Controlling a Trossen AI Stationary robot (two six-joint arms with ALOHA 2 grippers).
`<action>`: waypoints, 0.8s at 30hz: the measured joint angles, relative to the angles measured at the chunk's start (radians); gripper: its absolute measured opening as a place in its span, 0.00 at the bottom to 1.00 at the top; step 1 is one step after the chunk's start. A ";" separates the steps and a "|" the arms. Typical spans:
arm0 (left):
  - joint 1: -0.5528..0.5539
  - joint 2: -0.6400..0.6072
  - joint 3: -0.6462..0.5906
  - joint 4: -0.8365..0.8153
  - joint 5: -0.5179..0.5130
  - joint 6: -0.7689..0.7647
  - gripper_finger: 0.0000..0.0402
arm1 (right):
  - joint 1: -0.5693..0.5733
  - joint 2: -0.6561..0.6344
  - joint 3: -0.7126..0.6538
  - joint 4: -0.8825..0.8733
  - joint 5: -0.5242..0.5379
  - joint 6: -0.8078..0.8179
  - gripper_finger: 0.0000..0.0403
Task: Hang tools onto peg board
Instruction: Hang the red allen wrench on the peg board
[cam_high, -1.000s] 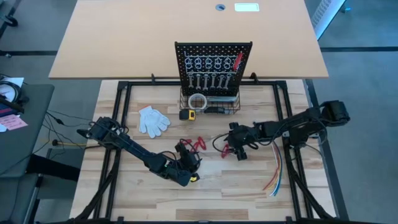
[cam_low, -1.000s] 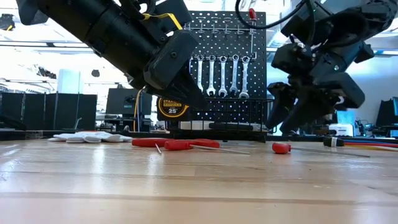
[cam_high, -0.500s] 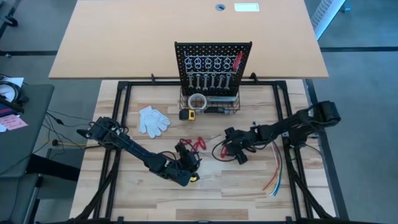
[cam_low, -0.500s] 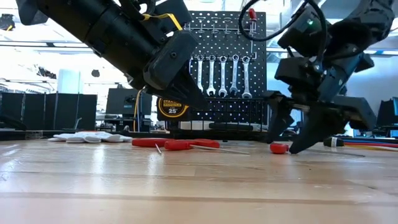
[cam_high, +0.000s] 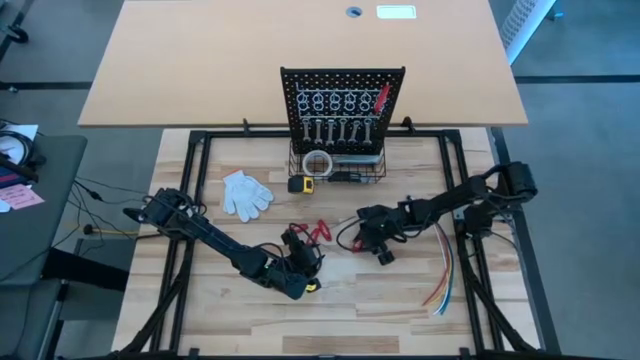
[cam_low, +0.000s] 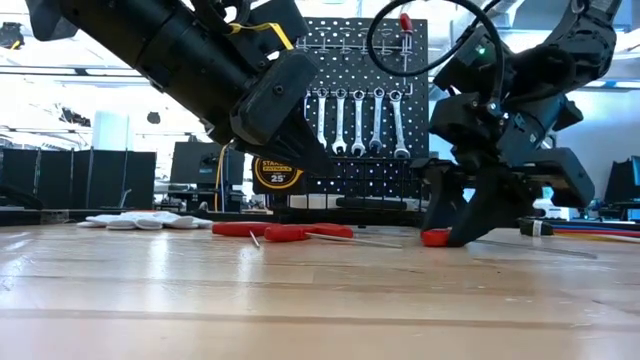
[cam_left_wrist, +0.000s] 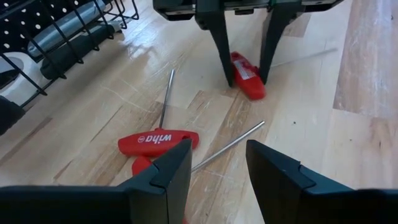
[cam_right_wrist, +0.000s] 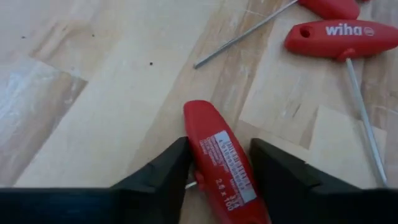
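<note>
The peg board (cam_high: 343, 100) stands at the far middle of the table. Silver wrenches (cam_low: 358, 120) and one red tool (cam_high: 382, 97) hang on it. A red T-handle tool (cam_right_wrist: 217, 168) lies on the table, and my right gripper (cam_right_wrist: 219, 149) has come down over its handle and is closing on it. Two more red T-handle tools (cam_left_wrist: 158, 140) (cam_left_wrist: 142, 165) lie just left of it. My left gripper (cam_left_wrist: 217, 168) hovers open above the table near those two, holding nothing. My right gripper has the red handle (cam_left_wrist: 247, 76) between its two fingers, near one end. The fingers (cam_right_wrist: 177, 155) slant down from the table's right side and lie across the handle. The handle lies flat on the table (cam_right_wrist: 93, 93).
A white glove (cam_high: 245, 193) lies at the left. A yellow tape measure (cam_high: 301, 184) and a roll of tape (cam_high: 318, 162) sit by the black wire basket (cam_high: 350, 170). Coloured wires (cam_high: 443, 280) lie at the near right.
My right gripper has sunk to the table, drifted a little toward the left edge and tipped further down. Its fingers are closing in around the red handle, which has slid slightly. The left arm kept still.
</note>
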 joint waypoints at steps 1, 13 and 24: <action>0.000 0.000 0.000 0.000 0.000 0.000 0.37 | 0.003 0.000 0.000 0.003 -0.001 -0.002 0.33; 0.000 0.000 0.000 0.000 0.000 0.007 0.37 | 0.069 -0.127 -0.007 0.186 0.017 0.007 0.03; 0.000 0.000 0.000 0.000 0.000 0.009 0.37 | 0.097 -0.274 -0.004 0.104 0.009 0.193 0.07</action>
